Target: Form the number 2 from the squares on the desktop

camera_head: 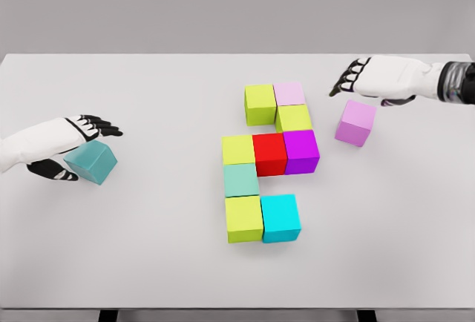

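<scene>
From my head camera, my left hand (70, 144) curls around a teal cube (91, 162), tilted on the white table (148, 263). My right hand (371, 77) hovers with fingers spread loosely, empty, above a lilac cube (355, 122) lying skewed. Between my hands, nine cubes (269, 161) form an unfinished upright 2.

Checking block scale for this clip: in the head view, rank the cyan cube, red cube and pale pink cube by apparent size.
1. Cyan cube, nearest the camera.
2. Red cube.
3. Pale pink cube, farthest.
Differences are slight and probably come from distance alone.
</scene>
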Controlling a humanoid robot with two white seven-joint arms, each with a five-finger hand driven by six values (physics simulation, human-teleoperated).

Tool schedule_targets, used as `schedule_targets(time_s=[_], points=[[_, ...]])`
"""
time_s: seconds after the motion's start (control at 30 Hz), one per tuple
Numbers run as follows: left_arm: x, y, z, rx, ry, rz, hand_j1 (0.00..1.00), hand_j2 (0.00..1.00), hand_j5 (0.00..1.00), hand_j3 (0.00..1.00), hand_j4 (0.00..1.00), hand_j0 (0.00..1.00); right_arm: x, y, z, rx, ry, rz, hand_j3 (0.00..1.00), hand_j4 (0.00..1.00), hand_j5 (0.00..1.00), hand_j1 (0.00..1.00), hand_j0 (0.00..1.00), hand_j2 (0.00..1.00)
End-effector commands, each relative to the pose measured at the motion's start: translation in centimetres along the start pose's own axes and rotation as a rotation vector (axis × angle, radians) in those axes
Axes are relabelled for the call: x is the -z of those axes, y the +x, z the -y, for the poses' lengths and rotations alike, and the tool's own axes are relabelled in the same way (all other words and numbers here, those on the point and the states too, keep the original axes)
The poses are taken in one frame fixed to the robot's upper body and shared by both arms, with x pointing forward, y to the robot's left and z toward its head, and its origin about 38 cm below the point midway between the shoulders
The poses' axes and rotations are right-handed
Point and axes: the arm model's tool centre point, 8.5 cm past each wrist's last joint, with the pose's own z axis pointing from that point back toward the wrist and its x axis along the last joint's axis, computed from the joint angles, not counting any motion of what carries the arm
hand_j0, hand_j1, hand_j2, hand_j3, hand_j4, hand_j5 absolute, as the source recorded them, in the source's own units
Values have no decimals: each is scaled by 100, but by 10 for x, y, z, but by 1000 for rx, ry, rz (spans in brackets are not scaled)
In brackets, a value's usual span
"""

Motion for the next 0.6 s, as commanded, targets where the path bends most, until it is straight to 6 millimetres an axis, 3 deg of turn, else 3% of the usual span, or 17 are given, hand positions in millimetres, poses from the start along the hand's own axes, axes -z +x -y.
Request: schedule_targets(time_s=[0.0,0.07,0.17,0.57], points=[[2,0,0,-5,4,1,100,100,100,100,100,100,-9,-8,-5,3,18,-30,87,87,87,87,87,87],[0,-3,2,-9,2,-11,100,100,100,100,100,100,-11,-9,-5,0,21,-33,88,88,88,88,88,88],[0,-4,3,0,-5,-12,100,100,100,100,100,100,-6,-2,-12,3,34,-13,99,99,99,99,99,99],[4,-4,13,4,-32,-14,100,100,100,100,100,100,11,7,-32,3,81,0,97,97,97,97,97,97]])
